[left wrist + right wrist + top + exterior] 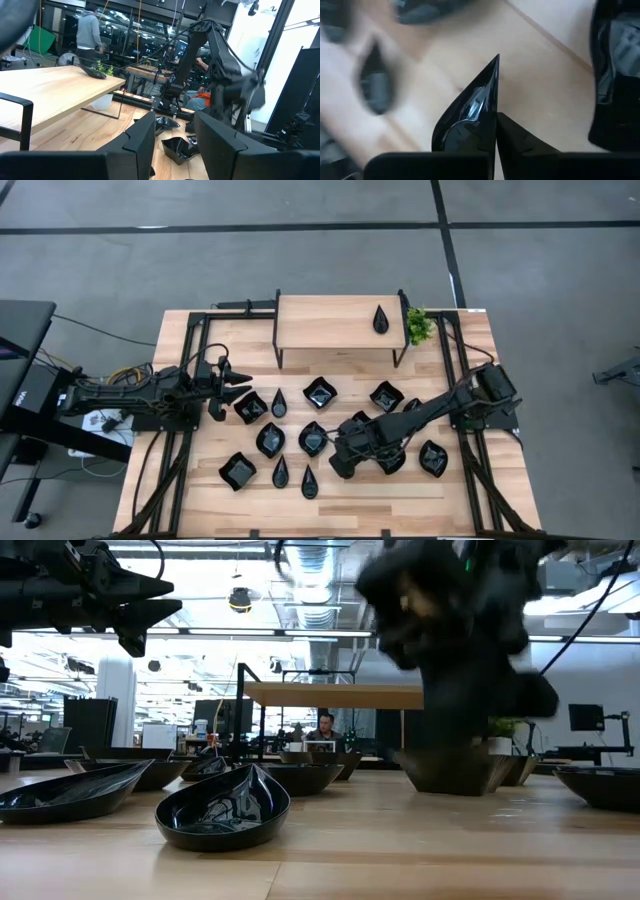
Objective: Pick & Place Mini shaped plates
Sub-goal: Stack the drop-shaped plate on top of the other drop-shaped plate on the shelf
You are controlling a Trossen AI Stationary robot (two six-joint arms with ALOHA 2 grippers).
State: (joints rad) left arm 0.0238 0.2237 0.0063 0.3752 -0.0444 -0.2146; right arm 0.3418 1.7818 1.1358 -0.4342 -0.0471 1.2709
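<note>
On the high view the right gripper (343, 463) hangs low over the wooden table (470, 485), at about five o'clock from the table's middle; its wrist view shows the fingers (520, 145) pinched onto the rim of a black teardrop-shaped mini plate (470, 112), which is tilted with its pointed tip away from the camera. More black mini plates lie scattered around it; another teardrop plate (381, 320) rests on the small raised shelf (320, 320) at twelve o'clock, beside a small green plant (419, 326). The left gripper (236, 383) waits at nine o'clock, fingers parted and holding nothing.
</note>
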